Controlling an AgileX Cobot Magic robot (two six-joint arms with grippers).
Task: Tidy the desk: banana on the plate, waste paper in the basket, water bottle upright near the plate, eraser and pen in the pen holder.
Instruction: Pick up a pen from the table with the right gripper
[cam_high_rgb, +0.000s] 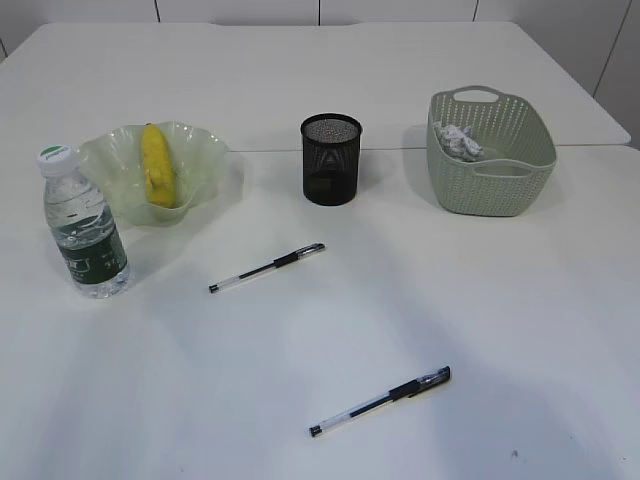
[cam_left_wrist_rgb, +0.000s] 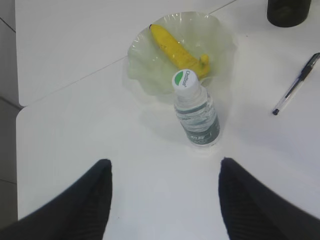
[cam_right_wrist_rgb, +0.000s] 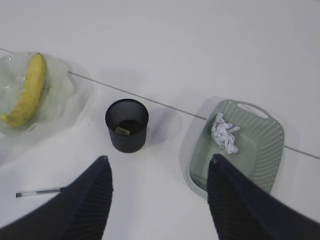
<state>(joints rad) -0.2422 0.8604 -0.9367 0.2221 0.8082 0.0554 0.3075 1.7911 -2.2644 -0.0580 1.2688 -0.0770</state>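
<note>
Pens (cam_high_rgb: 267, 268) (cam_high_rgb: 380, 402) lay loose at the pen holder's (cam_high_rgb: 331, 159) six o'clock while we held both grippers (cam_left_wrist_rgb: 165, 200) (cam_right_wrist_rgb: 159, 200) wide apart, empty.

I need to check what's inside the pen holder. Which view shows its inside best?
The right wrist view: it looks down into the pen holder, where a small pale object lies at the bottom. The exterior view shows its side and mesh rim only; the left wrist view catches only its base at the top edge.
</note>
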